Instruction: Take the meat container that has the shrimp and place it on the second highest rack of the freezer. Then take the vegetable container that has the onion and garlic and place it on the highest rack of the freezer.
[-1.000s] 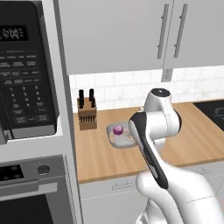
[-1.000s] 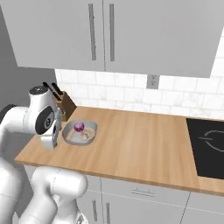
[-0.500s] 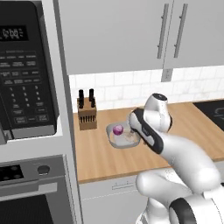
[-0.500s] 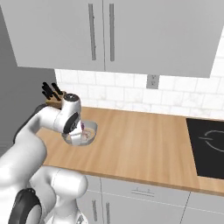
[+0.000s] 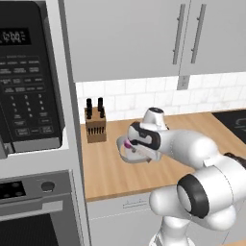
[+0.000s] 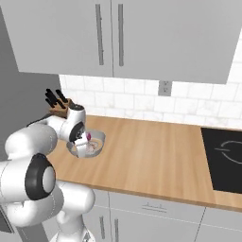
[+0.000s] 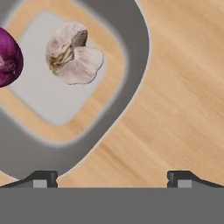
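While the pincer (image 7: 111,178) hangs low over the wooden tabletop (image 6: 156,156), its two tips stand wide apart with nothing between them: one tip sits over the near rim of the grey container (image 7: 131,57), the other over bare wood. That container rests on the tabletop just in front of the knife block (image 5: 95,123), at the left end of the run, well apart from the cooktop (image 6: 226,158). Inside it lie one purple onion (image 7: 8,57) and one garlic bulb (image 7: 72,54), close together near the middle. My judgement is that the main risk lies in the straddle: if the tips come down as they stand, one could land on top of the rim rather than beside it, tipping the container or pushing it toward the block; a close made from here might catch only the lip, and a thin hold could let it tilt in the lift and roll the onion or garlic out. A tilted carry toward the freezer would carry the same hazard. By count: one container, one onion, one garlic bulb, one knife block, one cooktop, one wall outlet (image 6: 164,88), and one microwave (image 5: 26,77) over one oven (image 5: 33,206) at the left.
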### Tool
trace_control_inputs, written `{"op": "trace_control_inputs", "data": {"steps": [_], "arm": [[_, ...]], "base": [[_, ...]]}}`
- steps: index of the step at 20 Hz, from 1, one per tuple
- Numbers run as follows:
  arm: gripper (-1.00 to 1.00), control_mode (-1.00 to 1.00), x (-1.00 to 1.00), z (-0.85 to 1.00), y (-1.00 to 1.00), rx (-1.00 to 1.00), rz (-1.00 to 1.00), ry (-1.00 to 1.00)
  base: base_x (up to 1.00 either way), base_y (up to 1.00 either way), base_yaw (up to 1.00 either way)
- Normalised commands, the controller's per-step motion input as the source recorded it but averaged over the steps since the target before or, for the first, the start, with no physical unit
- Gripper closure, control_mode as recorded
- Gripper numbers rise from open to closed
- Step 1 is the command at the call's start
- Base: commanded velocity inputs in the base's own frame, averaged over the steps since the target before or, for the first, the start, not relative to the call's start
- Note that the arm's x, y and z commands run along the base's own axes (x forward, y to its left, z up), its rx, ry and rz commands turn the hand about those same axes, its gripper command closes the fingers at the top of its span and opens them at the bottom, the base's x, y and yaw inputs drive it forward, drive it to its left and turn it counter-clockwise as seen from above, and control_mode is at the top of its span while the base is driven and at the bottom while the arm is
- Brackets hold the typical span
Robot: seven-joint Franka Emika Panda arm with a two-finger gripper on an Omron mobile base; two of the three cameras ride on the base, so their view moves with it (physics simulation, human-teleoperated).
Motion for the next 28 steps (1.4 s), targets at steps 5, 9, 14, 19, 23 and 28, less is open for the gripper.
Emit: {"op": "trace_control_inputs", "data": {"steps": [5, 9, 14, 19, 23, 28], "arm": [[-1.0, -1.0, -0.15, -0.17, 0.01, -0.05, -0.02, -0.07], [-1.0, -1.0, 0.13, -0.26, -0.02, -0.06, -0.05, -0.02], [-1.0, -1.0, 0.34, -0.06, -0.06, -0.01, -0.02, 0.01], [1.0, -1.0, 0.03, -0.26, 0.0, -0.03, 0.0, 0.0], [1.0, -1.0, 0.0, 0.0, 0.0, 0.0, 0.0, 0.0], [1.0, -1.0, 0.0, 0.0, 0.0, 0.0, 0.0, 0.0]], "base": [[0.0, 0.0, 0.0], [0.0, 0.0, 0.0], [0.0, 0.0, 0.0], [0.0, 0.0, 0.0], [0.0, 0.0, 0.0], [0.0, 0.0, 0.0]]}}
